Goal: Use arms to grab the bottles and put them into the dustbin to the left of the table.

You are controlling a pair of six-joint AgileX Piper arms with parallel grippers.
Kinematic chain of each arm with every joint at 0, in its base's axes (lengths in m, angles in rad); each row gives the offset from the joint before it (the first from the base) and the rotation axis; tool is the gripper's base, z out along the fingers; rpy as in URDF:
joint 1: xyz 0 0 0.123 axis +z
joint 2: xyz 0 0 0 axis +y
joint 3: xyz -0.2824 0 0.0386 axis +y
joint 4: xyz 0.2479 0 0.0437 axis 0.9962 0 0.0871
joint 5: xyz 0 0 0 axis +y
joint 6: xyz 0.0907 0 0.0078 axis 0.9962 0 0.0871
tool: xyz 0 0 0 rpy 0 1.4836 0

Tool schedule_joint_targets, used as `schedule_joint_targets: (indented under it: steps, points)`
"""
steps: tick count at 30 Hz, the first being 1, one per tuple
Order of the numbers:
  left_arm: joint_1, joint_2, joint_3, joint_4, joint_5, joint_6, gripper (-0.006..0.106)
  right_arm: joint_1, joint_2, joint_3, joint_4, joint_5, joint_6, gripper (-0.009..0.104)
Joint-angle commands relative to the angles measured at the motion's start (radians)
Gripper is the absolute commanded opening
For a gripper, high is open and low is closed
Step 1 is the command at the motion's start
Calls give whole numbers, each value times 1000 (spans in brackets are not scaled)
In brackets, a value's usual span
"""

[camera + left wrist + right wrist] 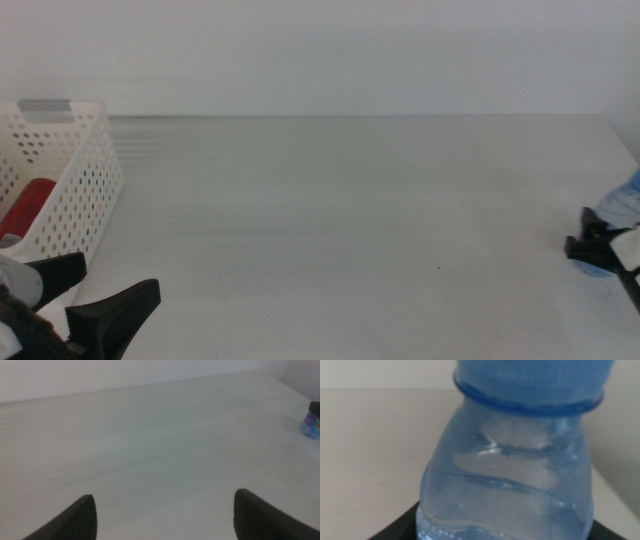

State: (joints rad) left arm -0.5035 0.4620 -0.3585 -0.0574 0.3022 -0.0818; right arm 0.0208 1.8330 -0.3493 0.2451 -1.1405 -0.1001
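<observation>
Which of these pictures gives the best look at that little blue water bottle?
The right wrist view: the water bottle fills the picture, clear body and blue cap ring. The middle view shows only a sliver of it at the table's right edge, in the right gripper. The left wrist view shows a small far-off piece.

Bare table (350, 220) from dustbin (85, 190) at left edge to water bottle (618, 215) at right edge
</observation>
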Motion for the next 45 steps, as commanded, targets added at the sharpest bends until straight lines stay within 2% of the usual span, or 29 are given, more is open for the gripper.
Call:
schedule_joint_targets:
  steps: [1,7,12,21,26,32,37,40,45]
  points:
    - [-5,5,-29,-8,-77,-9,90,-1,-58,-31,-125,-192,14,0]
    - [-5,5,-29,-8,-77,-9,90,48,-107,-137,-310,-72,123,0]
    - [-5,5,-29,-8,-77,-9,90,148,-106,-286,-492,74,244,0]
    - [-5,5,-29,-8,-77,-9,90,351,-39,-633,-706,366,415,0]
    - [-5,5,-29,-8,-77,-9,90,431,44,-804,-781,450,497,0]
    - [-5,5,-29,-8,-77,-9,90,505,132,-945,-813,492,561,0]
    - [-5,5,-29,-8,-77,-9,90,549,163,-968,-855,487,624,0]
    - [-5,5,-29,-8,-77,-9,90,577,165,-966,-946,487,652,0]
    - [-5,5,-29,-8,-77,-9,90,615,165,-962,-1148,487,775,0]
